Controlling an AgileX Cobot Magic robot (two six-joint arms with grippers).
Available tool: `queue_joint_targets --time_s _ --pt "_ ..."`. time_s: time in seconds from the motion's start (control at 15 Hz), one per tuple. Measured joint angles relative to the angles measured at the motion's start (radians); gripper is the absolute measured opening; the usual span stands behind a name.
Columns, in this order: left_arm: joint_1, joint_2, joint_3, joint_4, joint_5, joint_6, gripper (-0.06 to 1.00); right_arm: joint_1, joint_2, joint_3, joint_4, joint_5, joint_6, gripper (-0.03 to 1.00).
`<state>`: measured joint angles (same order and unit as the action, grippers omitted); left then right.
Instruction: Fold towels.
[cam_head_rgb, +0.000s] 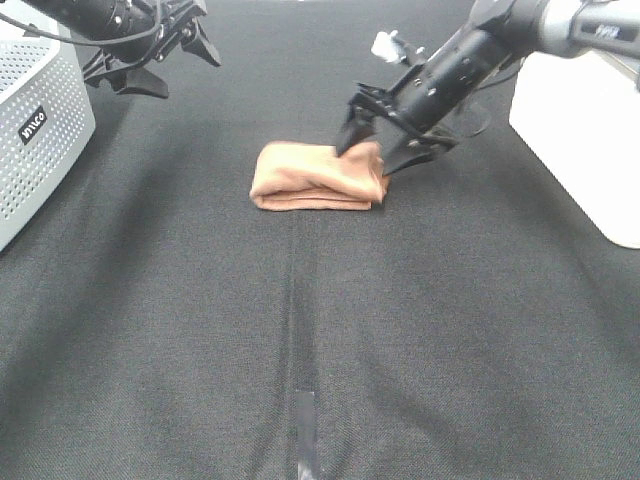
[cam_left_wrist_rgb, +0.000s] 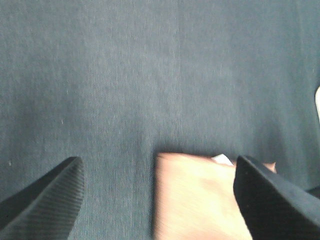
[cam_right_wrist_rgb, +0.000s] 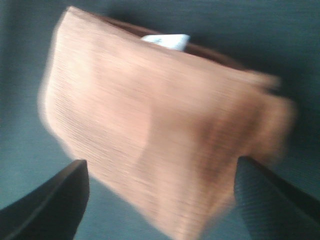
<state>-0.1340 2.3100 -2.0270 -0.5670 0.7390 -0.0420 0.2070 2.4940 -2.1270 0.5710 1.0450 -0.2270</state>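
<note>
From the high camera, the towel (cam_head_rgb: 318, 177) lies folded into a thick bundle near the middle of the dark table cloth (cam_head_rgb: 330, 340). The right gripper (cam_head_rgb: 380, 140) reaches down at the towel's right end with its jaws spread, one tip at the upper edge of the bundle and the other just beside its right end; whether they touch the fabric cannot be told. The left gripper (cam_head_rgb: 170, 55) hangs well apart from the towel, jaws spread, near a grey perforated basket (cam_head_rgb: 35, 130); a white bin (cam_head_rgb: 585, 130) stands on the right. In the left wrist view, the left gripper (cam_left_wrist_rgb: 157, 197) has wide-spread jaws holding nothing, with the towel (cam_left_wrist_rgb: 192, 200) and its white tag (cam_left_wrist_rgb: 222, 159) lying beyond them on the cloth. In the right wrist view, blurred, the right gripper (cam_right_wrist_rgb: 160, 197) shows both fingers spread on either side of the towel (cam_right_wrist_rgb: 150, 130), the tag (cam_right_wrist_rgb: 165, 41) at its far edge.
</note>
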Motion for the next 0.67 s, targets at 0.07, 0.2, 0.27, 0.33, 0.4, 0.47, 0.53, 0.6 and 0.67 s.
queue_joint_targets --time_s 0.07,0.2,0.27,0.33,0.4,0.47,0.53,0.6,0.67 --pt "0.000 0.000 0.000 0.000 0.017 0.001 0.78 -0.001 -0.001 -0.001 -0.051 0.001 0.025 0.76" --pt "0.000 -0.002 0.000 0.004 0.075 0.032 0.78 -0.002 -0.001 -0.001 -0.121 0.007 0.075 0.76" --pt "0.000 -0.011 0.000 0.016 0.116 0.060 0.78 -0.002 -0.007 -0.001 -0.145 0.022 0.093 0.76" --pt "0.000 -0.025 0.000 0.041 0.149 0.084 0.78 -0.002 -0.017 -0.001 -0.162 0.041 0.104 0.76" --pt "0.000 -0.058 0.000 0.094 0.204 0.101 0.78 -0.002 -0.045 -0.001 -0.176 0.082 0.112 0.76" --pt "0.000 -0.085 0.000 0.136 0.243 0.103 0.78 -0.002 -0.067 -0.001 -0.179 0.111 0.112 0.76" --pt "0.000 -0.118 0.000 0.183 0.279 0.103 0.78 -0.002 -0.095 -0.001 -0.182 0.145 0.114 0.76" --pt "0.000 -0.118 0.000 0.183 0.279 0.103 0.78 -0.002 -0.095 -0.001 -0.182 0.145 0.114 0.76" --pt "0.000 -0.147 0.000 0.230 0.312 0.102 0.78 -0.002 -0.121 -0.001 -0.189 0.161 0.119 0.76"
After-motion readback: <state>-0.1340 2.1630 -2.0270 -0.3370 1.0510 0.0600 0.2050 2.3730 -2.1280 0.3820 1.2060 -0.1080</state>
